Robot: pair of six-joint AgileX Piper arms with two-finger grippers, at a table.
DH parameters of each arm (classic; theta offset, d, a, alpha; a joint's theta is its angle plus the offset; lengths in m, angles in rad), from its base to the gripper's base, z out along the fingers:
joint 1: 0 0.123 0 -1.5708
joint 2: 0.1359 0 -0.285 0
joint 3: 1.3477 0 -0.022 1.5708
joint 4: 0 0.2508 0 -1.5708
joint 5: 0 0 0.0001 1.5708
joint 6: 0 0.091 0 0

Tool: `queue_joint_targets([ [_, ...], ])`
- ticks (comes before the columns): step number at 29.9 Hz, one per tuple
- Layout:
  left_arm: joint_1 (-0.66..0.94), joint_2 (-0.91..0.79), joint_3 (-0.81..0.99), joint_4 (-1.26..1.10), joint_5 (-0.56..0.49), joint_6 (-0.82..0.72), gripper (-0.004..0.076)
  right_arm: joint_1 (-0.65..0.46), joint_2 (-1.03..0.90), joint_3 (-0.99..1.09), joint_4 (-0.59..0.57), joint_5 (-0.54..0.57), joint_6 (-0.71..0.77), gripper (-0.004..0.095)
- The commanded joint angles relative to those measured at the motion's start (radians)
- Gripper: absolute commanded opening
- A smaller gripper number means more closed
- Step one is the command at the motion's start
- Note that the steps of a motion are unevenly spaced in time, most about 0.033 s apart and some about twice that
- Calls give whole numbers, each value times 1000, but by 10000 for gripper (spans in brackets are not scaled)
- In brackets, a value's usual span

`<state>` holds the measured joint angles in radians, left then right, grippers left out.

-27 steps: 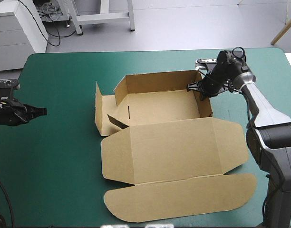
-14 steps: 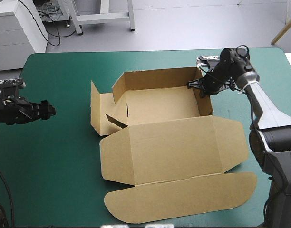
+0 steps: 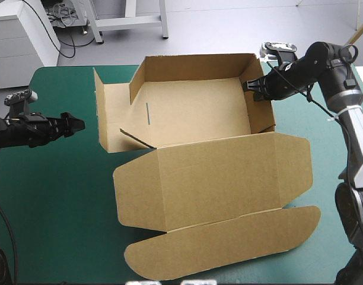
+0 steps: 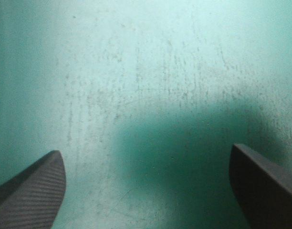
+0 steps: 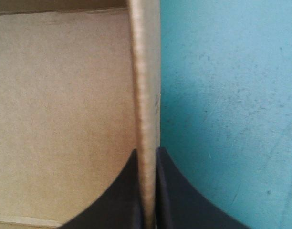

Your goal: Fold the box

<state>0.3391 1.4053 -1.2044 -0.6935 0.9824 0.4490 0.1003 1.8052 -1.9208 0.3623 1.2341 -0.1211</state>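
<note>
Tightly clamps the raised end wall of the brown box (image 3: 193, 113) in the right gripper (image 5: 147, 150), tray floor on one side, teal-green cover (image 3: 63, 196) on the other; risks creasing the board or slipping off under a skewed pull. Holds the left gripper (image 4: 145, 150) spread wide over bare cover, near the box's loose side flap, not touching. Shows no readable print.

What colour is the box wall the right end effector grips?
Plain brown box, best seen in right wrist view.
</note>
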Motion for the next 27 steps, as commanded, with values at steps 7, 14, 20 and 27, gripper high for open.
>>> queue_joint_targets([
  [7, -1, -30, -33, -205, 45, 88, 661, 13, -93, 27, 144, -32, -27, -19],
  [14, -1, -30, -33, -350, 126, 158, 653, 82, -79, 69, 144, -194, -20, -19],
  [20, -1, -30, -33, -398, 196, 185, 615, 138, -22, 76, 124, -248, -16, -19],
  [27, -1, -30, -33, -399, 254, 211, 614, 220, 48, 76, 122, -320, -6, -19],
])
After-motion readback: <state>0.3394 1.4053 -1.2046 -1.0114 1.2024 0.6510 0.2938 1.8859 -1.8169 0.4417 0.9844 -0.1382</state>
